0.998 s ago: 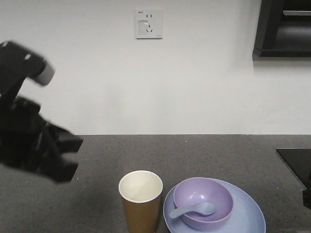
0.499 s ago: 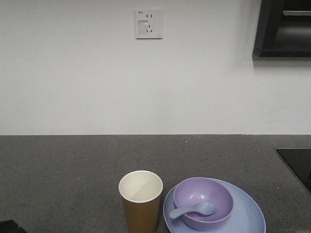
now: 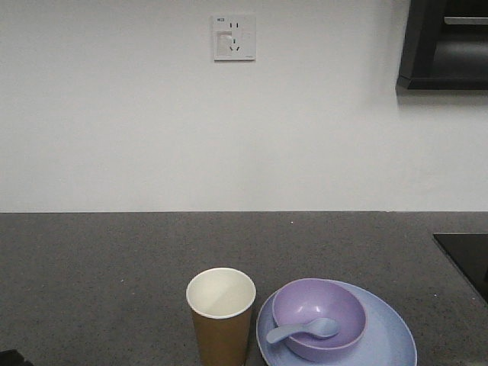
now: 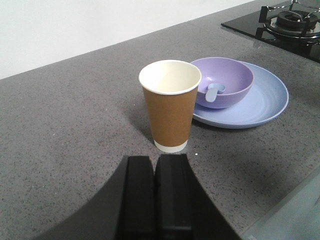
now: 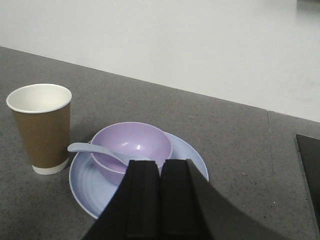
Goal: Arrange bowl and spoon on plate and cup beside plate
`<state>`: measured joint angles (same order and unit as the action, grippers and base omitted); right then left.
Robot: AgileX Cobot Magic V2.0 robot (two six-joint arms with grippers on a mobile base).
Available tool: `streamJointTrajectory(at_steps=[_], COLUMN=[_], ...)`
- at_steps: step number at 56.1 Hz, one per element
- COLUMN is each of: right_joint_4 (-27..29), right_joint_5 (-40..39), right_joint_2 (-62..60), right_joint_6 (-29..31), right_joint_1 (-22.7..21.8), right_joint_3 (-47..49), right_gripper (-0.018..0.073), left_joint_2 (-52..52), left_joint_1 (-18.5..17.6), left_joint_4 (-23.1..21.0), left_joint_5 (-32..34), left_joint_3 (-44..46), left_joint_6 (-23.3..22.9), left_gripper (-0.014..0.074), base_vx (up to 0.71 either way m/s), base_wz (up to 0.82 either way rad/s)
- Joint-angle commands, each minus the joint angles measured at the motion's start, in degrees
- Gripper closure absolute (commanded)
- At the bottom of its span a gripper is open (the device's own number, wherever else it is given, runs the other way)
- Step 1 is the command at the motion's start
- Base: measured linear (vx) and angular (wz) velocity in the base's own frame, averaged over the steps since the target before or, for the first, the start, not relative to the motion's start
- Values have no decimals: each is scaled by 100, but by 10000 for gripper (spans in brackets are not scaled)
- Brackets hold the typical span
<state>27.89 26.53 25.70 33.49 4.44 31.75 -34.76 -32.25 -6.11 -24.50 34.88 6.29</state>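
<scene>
Left gripper (image 4: pixel 156 165), closed, only in wrist view.

Left tool (image 4: pixel 156 197) matte black flat fingers, right tool (image 5: pixel 156 200) alike

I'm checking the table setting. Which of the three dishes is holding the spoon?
The bowl: the spoon lies in it, handle over its rim. The plate only carries the bowl; the cup stands empty beside.

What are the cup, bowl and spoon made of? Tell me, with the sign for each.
The cup: likely paper, matte brown wall, cream inside, rolled rim.
The bowl: probably plastic, smooth lavender with a soft sheen and a thick rim.
The spoon: probably plastic too, pale blue, thick handle, one moulded piece; melamine or ceramic cannot be ruled out.
</scene>
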Motion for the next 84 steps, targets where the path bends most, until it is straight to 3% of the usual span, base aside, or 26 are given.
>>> streamJointTrajectory(at_steps=[1, 6, 13, 21, 29, 33, 84], right_joint_4=[71, 71, 71, 71, 71, 71, 40], right_joint_5=[-439, -439, -439, -439, -439, -446, -334], right_joint_2=[25, 25, 25, 25, 25, 25, 25], right_joint_6=[72, 72, 72, 72, 72, 72, 72], right_joint_1=[-28, -28, -28, -28, -28, -28, -28], right_joint_3=[158, 158, 158, 158, 158, 158, 158], right_gripper=[567, 567, 567, 567, 567, 567, 567], left_joint_2=[125, 529, 1391, 2559, 3562, 3631, 3569], left_joint_1=[86, 446, 1325, 2151, 2549, 2612, 2621], left_joint_4=[149, 90, 51, 56, 56, 98, 98], left_joint_5=[898, 1730, 2593, 2685, 2680, 2450, 2450], left_joint_3=[-103, -707, -1725, -2729, -3475, -3488, -3491], left_joint_6=[210, 251, 245, 200, 200, 250, 245], left_gripper=[603, 603, 603, 603, 603, 603, 603], base_vx=[0, 0, 0, 0, 0, 0, 0], base_wz=[0, 0, 0, 0, 0, 0, 0])
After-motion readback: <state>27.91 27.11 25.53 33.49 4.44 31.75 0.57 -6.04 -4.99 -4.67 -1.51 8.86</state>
